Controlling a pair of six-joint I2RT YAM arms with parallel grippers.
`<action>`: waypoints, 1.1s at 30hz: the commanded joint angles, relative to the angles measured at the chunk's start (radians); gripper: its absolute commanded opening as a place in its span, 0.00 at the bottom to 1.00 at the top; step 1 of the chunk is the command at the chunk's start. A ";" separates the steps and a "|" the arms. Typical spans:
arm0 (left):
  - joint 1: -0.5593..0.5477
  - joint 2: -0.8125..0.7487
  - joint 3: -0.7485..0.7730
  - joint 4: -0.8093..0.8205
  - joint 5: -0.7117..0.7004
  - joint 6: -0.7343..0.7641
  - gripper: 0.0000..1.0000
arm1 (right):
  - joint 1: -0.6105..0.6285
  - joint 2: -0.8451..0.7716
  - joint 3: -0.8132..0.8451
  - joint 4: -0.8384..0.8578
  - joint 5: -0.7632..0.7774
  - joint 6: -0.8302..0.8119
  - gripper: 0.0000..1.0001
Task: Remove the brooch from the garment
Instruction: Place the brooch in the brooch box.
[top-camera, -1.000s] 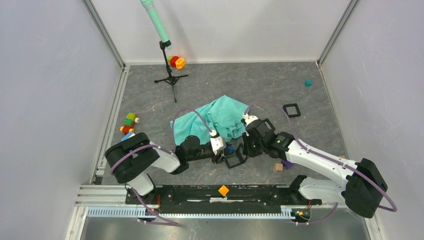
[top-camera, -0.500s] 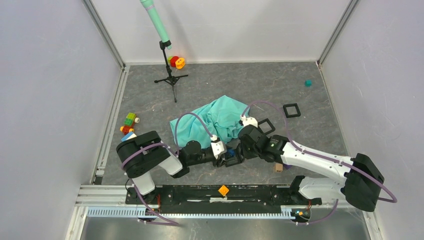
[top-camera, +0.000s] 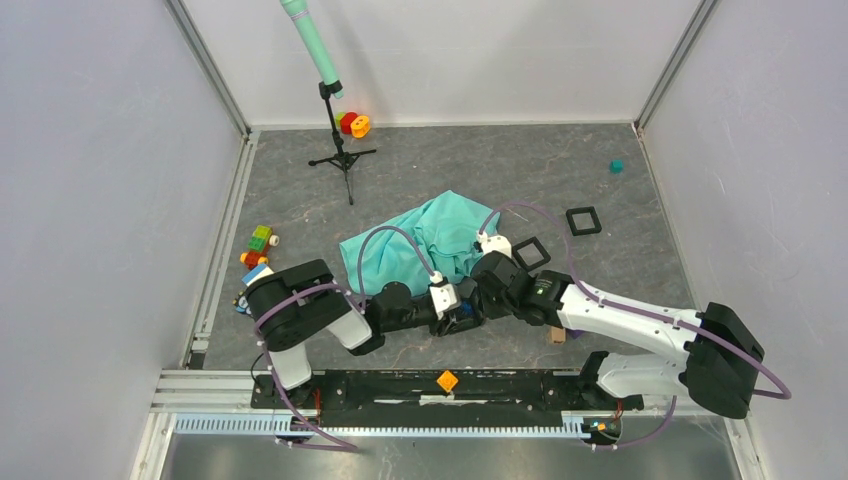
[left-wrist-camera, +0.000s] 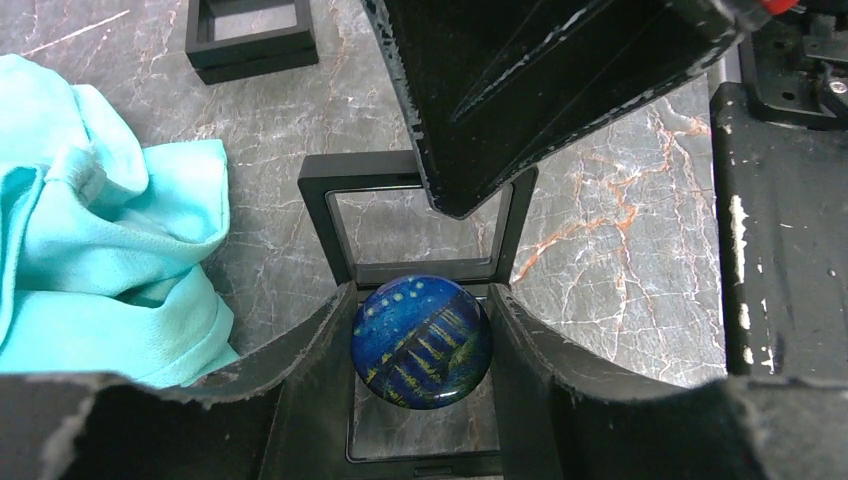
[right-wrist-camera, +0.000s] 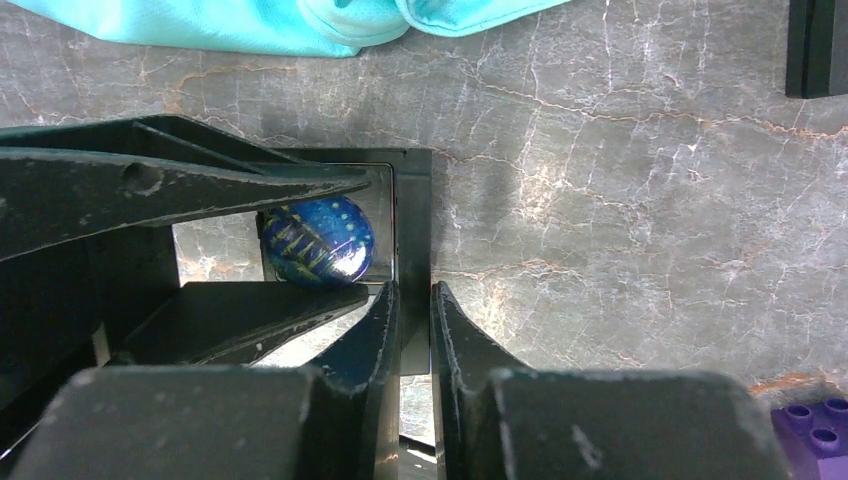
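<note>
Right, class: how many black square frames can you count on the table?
3. The first frame lies right of the shirt; a second frame nearer it; a third frame under the brooch, gripped by the right pincer. The shirt may hide more.

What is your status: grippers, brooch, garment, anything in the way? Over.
Left gripper shut on brooch, over black frame. Right gripper shut on that frame's edge. Garment lies apart, brooch off it. Nothing blocks the brooch.
</note>
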 joint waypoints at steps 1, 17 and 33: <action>-0.007 0.025 0.030 0.015 -0.024 0.010 0.42 | 0.009 0.005 0.050 0.012 0.039 0.016 0.00; -0.008 0.027 0.025 -0.014 -0.055 -0.004 0.60 | 0.013 0.015 0.058 -0.004 0.052 0.008 0.00; -0.008 -0.065 0.002 -0.045 -0.064 -0.036 0.89 | 0.012 0.043 0.098 -0.063 0.109 -0.014 0.00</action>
